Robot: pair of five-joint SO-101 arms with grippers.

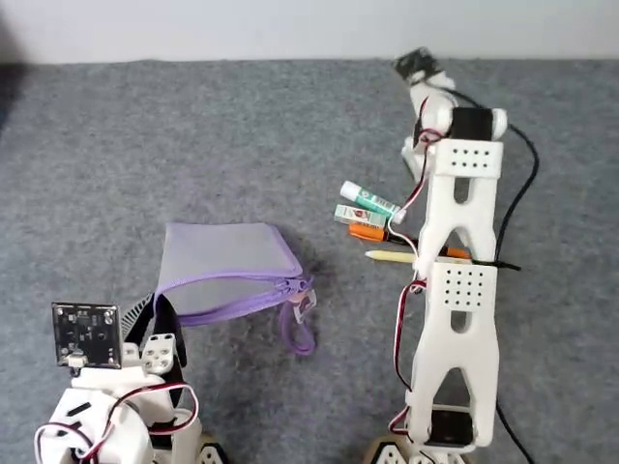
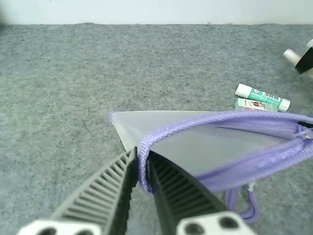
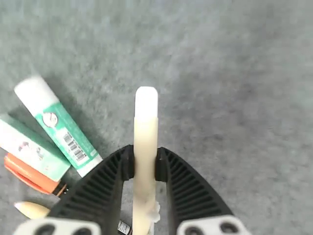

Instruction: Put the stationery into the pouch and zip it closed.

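— Where does the pouch (image 1: 224, 263) lie?

— Near the front of the grey mat (image 1: 126, 145), on the left. The left gripper (image 2: 140, 157) is clamped on the corner of its purple zipper edge, and the mouth looks open. Its strap (image 1: 296, 331) trails out on the side facing the stationery.

— And room to move?

— A broad stretch of mat runs from the pouch's far side up to the white wall (image 1: 290, 29). A narrower strip separates the pouch from the stationery.

— What's in that heap?

— A glue stick (image 1: 369, 201), a green box (image 1: 352, 217) touching it, an orange marker (image 1: 368, 232) and a pencil (image 1: 392, 256), all close together. The right arm (image 1: 459, 290) stretches over them, covering the marker's and pencil's ends.

— And the right gripper (image 3: 145, 152)?

— Pinched tight on a cream stick (image 3: 145, 112), just beyond the glue stick.
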